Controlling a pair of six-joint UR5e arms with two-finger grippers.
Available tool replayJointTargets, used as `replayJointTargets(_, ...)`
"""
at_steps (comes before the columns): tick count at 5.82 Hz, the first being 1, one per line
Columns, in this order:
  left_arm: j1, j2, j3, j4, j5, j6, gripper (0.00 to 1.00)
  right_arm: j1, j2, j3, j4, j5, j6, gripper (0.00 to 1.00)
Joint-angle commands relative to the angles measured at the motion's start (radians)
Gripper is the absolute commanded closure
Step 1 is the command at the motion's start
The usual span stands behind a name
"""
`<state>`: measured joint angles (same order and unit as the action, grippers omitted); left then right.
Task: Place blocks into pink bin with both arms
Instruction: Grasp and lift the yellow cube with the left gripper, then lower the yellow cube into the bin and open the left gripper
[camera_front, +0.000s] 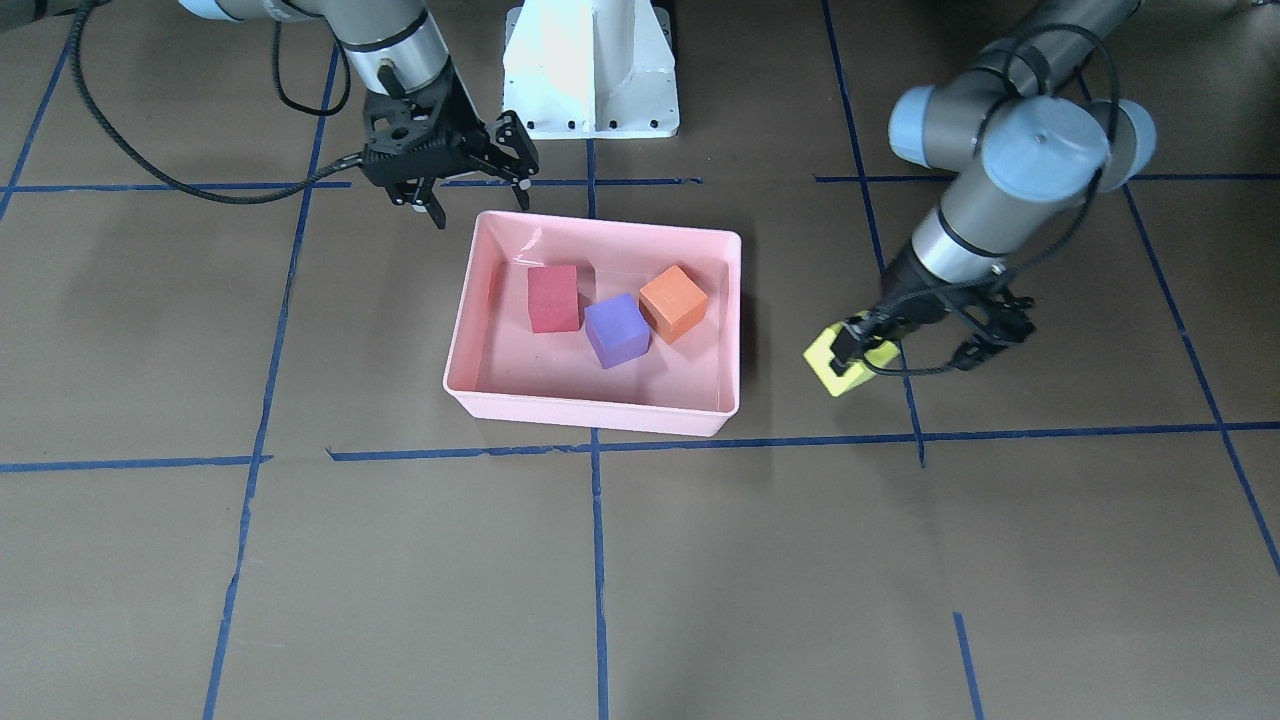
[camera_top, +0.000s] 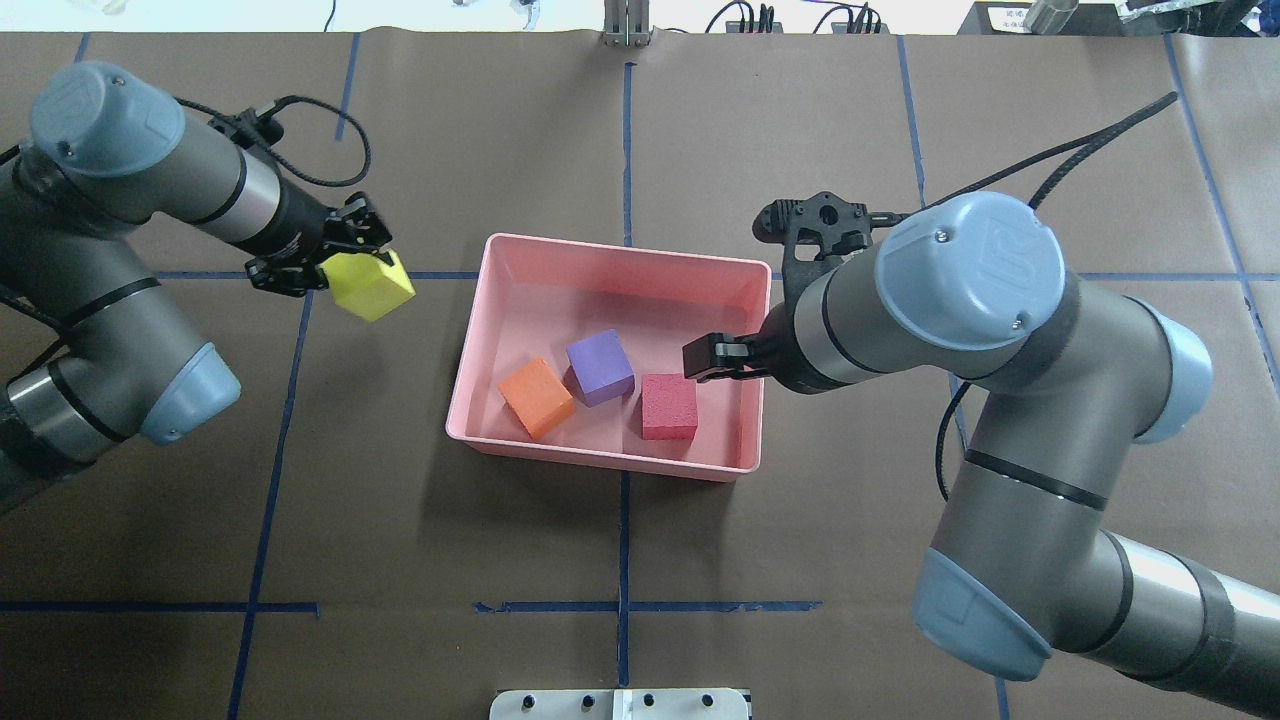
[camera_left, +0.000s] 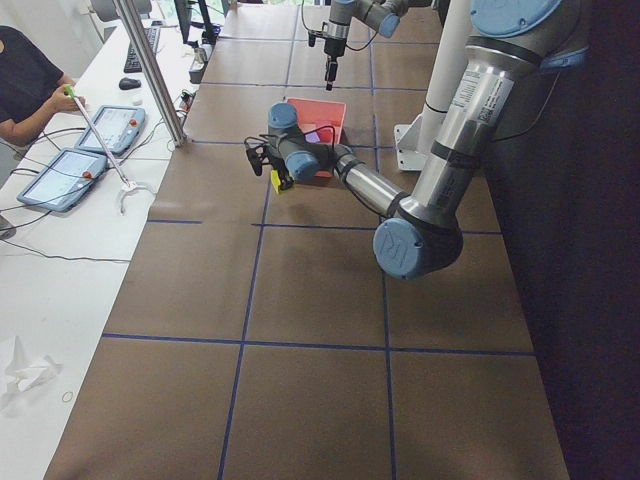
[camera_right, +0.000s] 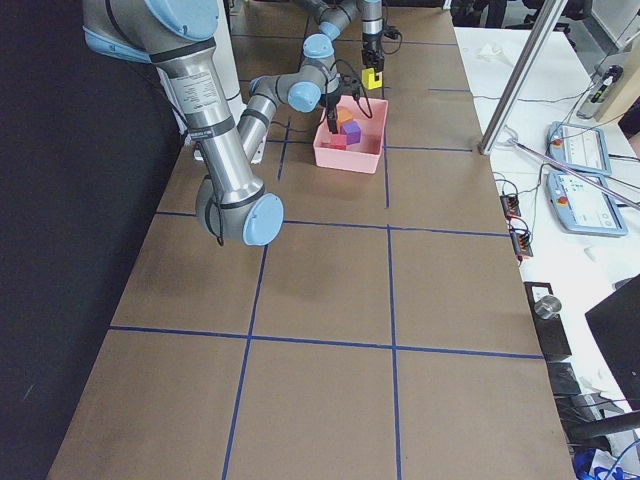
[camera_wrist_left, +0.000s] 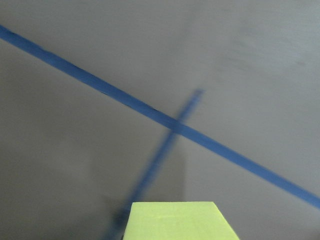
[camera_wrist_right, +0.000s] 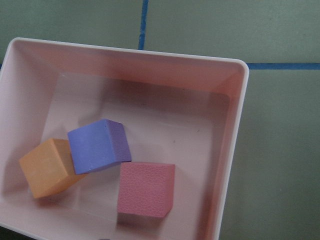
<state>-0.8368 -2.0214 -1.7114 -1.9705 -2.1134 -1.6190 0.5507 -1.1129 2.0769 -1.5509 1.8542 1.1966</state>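
The pink bin (camera_front: 590, 410) (camera_top: 600, 458) holds the red block (camera_front: 553, 298) (camera_top: 668, 406), the purple block (camera_front: 616, 330) (camera_top: 599, 367) and the orange block (camera_front: 673, 302) (camera_top: 536, 397). The purple block leans against the orange one. My left gripper (camera_front: 866, 346) (camera_top: 335, 262) is shut on the yellow-green block (camera_front: 845, 365) (camera_top: 368, 284) and holds it above the table, just off the bin's left end. That block shows at the bottom of the left wrist view (camera_wrist_left: 177, 221). My right gripper (camera_front: 480, 205) is open and empty, raised over the bin's right end.
The white pedestal (camera_front: 590, 70) stands behind the bin on the robot's side. Blue tape lines (camera_front: 600, 560) grid the brown table. A side bench with tablets (camera_left: 60, 175) and a seated person (camera_left: 25, 85) lies past the table's far edge.
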Motion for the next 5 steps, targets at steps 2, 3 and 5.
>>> replayJointTargets(2,0.095,-0.164,-0.076,0.004,0.035,-0.169,1.0,0.081,-0.14,0.103,0.002,0.092,-0.014,0.0)
replayJointTargets(3,0.138,-0.174,-0.048,-0.001,0.108,-0.164,1.0,0.089,-0.157,0.104,0.002,0.095,-0.015,0.0)
replayJointTargets(5,0.275,-0.281,0.074,-0.01,0.282,-0.167,1.0,0.097,-0.186,0.118,0.002,0.096,-0.015,0.0)
